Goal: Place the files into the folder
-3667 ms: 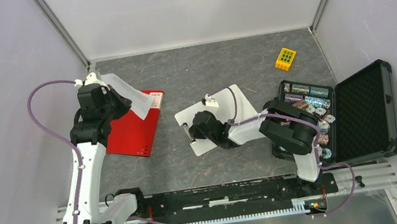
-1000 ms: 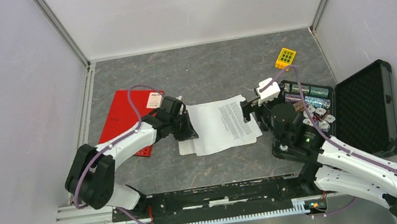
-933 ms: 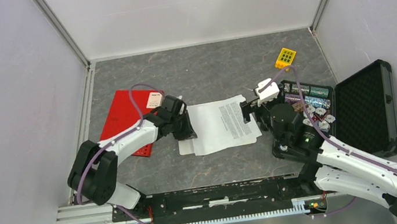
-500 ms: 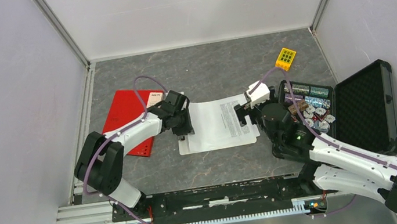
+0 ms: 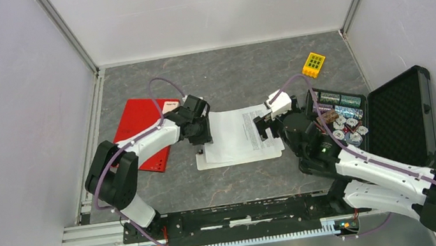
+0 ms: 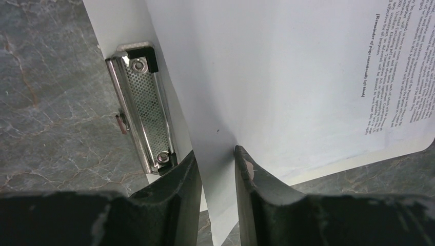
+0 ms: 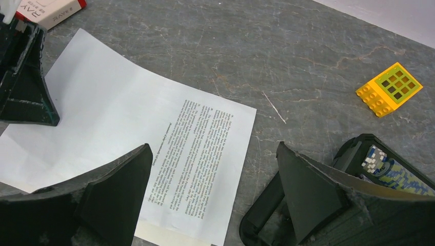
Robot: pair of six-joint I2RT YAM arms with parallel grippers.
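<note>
Top view: the files [image 5: 240, 136] lie flat on the white clipboard between both sets of jaws. Their long axis runs from the left gripper [image 5: 202, 134] to the right gripper [image 5: 263, 128]. The red folder [image 5: 140, 140] lies shut behind the left jaws, so the left arm is nearer.

Left wrist view: the jaws stand narrowly apart around the sheets' lifted edge, seemingly unpinched. The clipboard [image 6: 113, 20] and its metal clip [image 6: 143, 107] lie just left.

Right wrist view: the jaws gape wide and empty over the printed end.
</note>
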